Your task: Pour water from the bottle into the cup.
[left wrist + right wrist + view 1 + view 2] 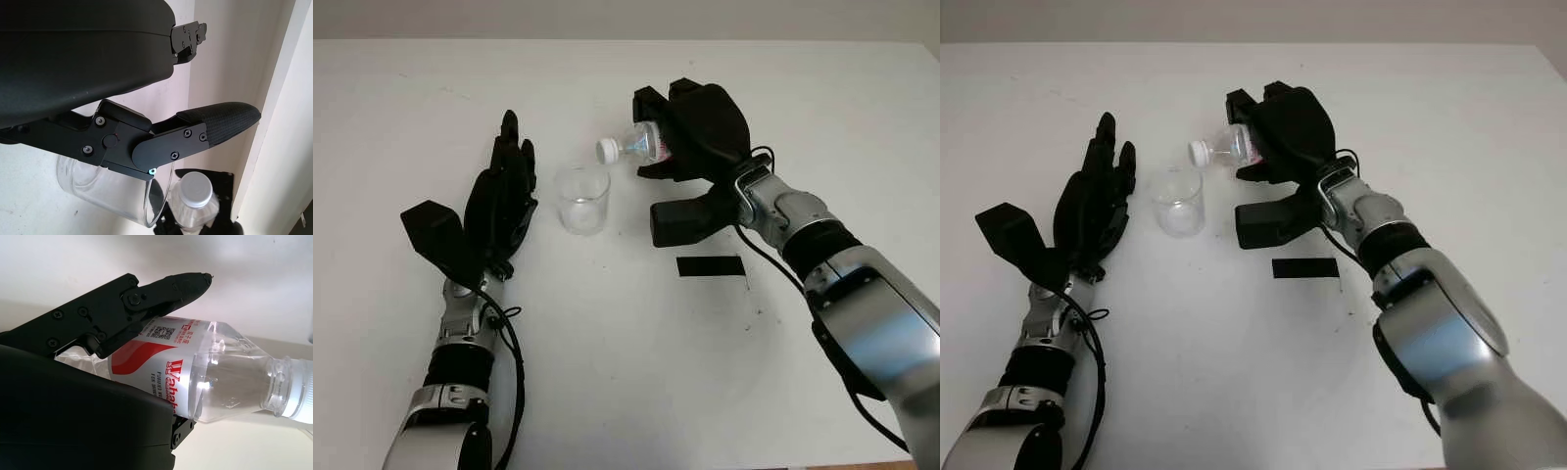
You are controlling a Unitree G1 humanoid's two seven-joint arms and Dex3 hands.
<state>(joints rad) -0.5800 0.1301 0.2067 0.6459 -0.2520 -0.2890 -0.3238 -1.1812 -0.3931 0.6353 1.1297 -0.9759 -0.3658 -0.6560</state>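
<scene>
A clear plastic cup stands upright on the white table. My right hand is shut on a small clear water bottle with a red-and-white label. The bottle is tipped nearly level, its white cap on and pointing left, just above the cup's right rim. My left hand is open, just left of the cup and not touching it. The left wrist view also shows the capped bottle beyond the cup.
A strip of black tape lies on the table right of the cup, left of my right forearm. A grey wall edge runs along the far side of the table.
</scene>
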